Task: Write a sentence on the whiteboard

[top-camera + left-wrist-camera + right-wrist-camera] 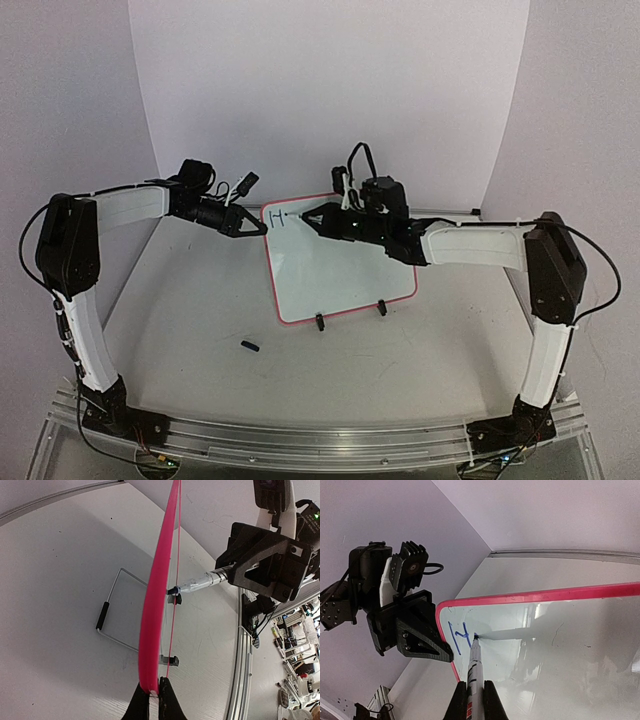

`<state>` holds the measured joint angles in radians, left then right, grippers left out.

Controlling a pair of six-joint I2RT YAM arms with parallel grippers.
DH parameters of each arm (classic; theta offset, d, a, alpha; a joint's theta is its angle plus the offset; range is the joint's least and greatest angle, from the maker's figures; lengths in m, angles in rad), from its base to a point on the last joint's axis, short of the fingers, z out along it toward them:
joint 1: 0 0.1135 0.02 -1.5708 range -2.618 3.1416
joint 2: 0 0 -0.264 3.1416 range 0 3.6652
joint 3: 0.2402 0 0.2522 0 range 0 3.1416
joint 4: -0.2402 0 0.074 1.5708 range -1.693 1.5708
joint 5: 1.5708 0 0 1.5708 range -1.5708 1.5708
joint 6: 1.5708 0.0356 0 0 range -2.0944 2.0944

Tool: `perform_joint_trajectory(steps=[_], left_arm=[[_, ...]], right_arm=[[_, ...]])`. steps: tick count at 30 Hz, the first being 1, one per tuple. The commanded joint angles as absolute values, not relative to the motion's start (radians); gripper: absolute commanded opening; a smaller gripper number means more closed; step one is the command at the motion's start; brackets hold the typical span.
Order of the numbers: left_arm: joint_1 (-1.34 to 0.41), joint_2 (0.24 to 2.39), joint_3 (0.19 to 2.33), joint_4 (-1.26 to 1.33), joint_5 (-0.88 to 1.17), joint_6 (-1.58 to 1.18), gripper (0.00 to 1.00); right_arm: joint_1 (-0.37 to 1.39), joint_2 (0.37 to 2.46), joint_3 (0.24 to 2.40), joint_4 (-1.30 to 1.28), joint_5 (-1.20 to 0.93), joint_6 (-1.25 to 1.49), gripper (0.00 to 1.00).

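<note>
Nearest the camera is the aluminium rail [320,440] with both arm bases bolted to it. Just past that, a small black cap [249,346] lies alone on the bench [180,310], a bit in front of the whiteboard's left clip foot [320,322].

The whiteboard [345,270] sits mid-bench on its two black feet, leaning back, and the left wrist view shows a wire stand [117,605] behind it. The left end effector [154,692] is clenched right on the pink frame at the board's upper left corner, fingers pinching the edge. The right end effector [472,690] comes in from the other side, clamped on a marker [474,667] whose tip touches the white surface just beside a blue H [460,635]. That H sits tucked into the top left corner, near the left end effector, so the two are pretty close to each other there.

Most of the board to the right of and below the H is plain white. There's open bench left of and in front of the board. The right arm crosses over the board's upper right edge. Farthest back, the pale backdrop [330,90] curves around the bench.
</note>
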<state>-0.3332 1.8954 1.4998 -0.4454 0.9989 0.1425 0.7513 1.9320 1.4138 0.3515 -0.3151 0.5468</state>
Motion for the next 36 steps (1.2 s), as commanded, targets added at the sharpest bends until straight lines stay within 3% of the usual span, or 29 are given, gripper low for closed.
perform_joint_trajectory(steps=[1, 19, 36], left_arm=[[-0.376, 1.884, 1.518, -0.496, 0.968, 0.201, 0.00], [-0.382, 1.879, 1.519, -0.501, 0.965, 0.203, 0.00], [-0.387, 1.881, 1.520, -0.504, 0.963, 0.206, 0.00]], right_arm=[[0.748, 1.939, 1.414, 0.330, -0.331, 0.535, 0.00], [0.747, 1.839, 1.340, 0.326, -0.228, 0.519, 0.00], [0.747, 1.911, 1.415, 0.351, -0.270, 0.531, 0.00]])
